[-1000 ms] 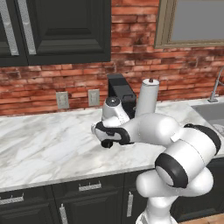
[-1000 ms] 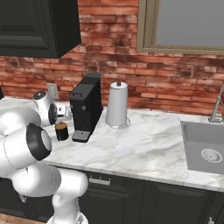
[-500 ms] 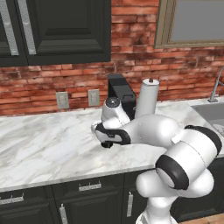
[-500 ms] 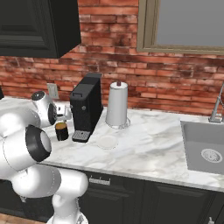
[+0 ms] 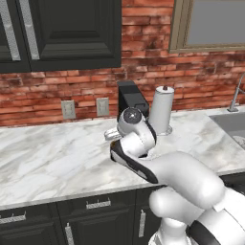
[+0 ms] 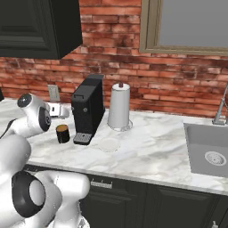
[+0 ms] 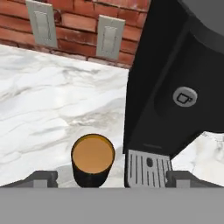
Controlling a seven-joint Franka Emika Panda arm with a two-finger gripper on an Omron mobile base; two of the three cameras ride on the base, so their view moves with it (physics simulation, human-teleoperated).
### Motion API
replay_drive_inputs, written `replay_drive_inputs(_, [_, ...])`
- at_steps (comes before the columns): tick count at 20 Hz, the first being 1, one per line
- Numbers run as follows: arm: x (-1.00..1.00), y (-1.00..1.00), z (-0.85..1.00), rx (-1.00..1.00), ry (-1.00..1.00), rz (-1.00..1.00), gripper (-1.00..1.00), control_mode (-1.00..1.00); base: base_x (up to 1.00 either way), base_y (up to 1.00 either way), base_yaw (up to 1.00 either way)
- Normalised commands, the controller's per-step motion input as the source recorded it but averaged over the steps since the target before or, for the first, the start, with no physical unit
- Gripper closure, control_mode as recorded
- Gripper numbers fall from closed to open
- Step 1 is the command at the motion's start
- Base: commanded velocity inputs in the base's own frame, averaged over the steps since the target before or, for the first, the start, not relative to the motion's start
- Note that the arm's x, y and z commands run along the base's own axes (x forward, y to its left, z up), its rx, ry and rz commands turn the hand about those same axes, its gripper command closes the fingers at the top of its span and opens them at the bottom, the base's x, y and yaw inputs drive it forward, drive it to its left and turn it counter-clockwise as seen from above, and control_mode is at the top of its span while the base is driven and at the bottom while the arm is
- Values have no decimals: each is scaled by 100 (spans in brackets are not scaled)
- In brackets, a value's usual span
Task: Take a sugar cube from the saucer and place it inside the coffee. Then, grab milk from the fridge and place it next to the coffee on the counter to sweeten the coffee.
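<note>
Coffee [image 7: 92, 159] base behind grey band

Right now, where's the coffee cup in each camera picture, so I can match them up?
Left base view: I can't pick out the coffee; the arm covers the spot in front of the coffee machine.
Right base view: the coffee stands left of centre, on the counter, just left of the machine.
Hand view: bottom centre, brown top up, left of the machine's drip grate.
Shared landmark: the coffee machine.
</note>
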Motion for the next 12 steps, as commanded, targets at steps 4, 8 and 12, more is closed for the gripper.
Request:
replay_drive_inputs(4, [-98,-82,54,13,-14,-12,-100,-100,0,0,0])
replay_drive_inputs(8, [-91,-91,66,15,-6,-13,-100,-100,0,0,0])
replay_drive_inputs(12, [-68,-97,56,21,0,-7,-100,-100,0,0,0])
